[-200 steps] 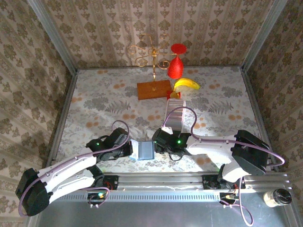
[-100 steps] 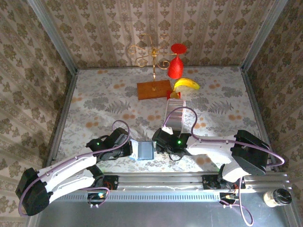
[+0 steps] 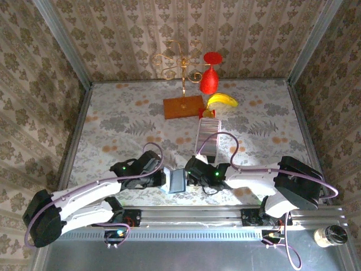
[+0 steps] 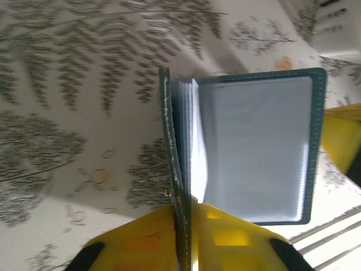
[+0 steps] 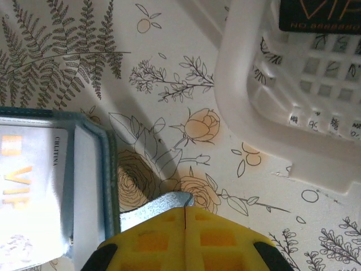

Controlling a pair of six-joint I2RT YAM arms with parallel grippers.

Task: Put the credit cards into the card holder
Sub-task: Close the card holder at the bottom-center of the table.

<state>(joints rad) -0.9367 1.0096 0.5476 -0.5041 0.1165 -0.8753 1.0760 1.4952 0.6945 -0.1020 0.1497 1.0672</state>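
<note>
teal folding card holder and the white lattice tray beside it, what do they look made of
Teal-blue folding card holder: likely faux leather or soft vinyl. The cover is matte with what looks like a stitched rim, and the glossy clear plastic sleeves inside catch the light.
White lattice tray: moulded plastic by the look. It is smooth and slightly shiny, with rounded walls and a square grid of holes.

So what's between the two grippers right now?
The card holder, open, pinched from either side by the left gripper and right gripper, seen in the top view.
</note>
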